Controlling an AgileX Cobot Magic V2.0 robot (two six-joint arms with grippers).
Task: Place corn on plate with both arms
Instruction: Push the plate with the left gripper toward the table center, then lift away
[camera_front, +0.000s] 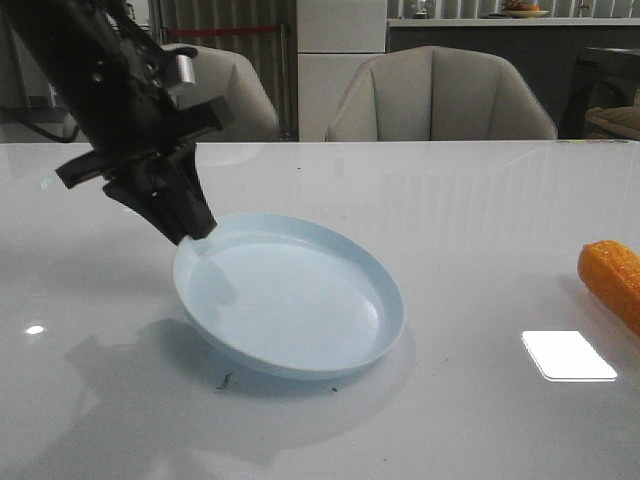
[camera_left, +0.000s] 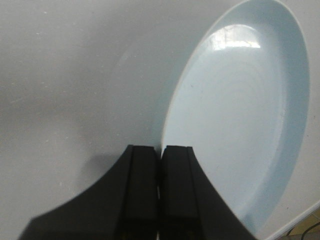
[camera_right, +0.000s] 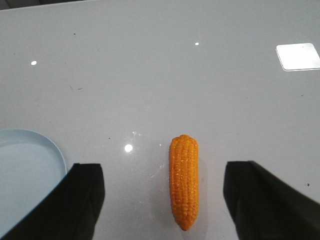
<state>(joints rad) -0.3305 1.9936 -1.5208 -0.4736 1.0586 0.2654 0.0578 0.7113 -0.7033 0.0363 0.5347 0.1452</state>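
Observation:
The pale blue plate lies on the white table left of centre, its far-left rim raised so that it tilts. My left gripper is shut on that rim; in the left wrist view the fingers pinch the plate at its edge. At the table's right edge lies the orange corn. In the right wrist view the corn lies flat between the widely spread fingers of my open right gripper, which does not touch it. The plate's rim shows beside one finger.
A bright rectangular light reflection lies on the table near the corn. Two beige chairs stand behind the table's far edge. A small dark speck sits in front of the plate.

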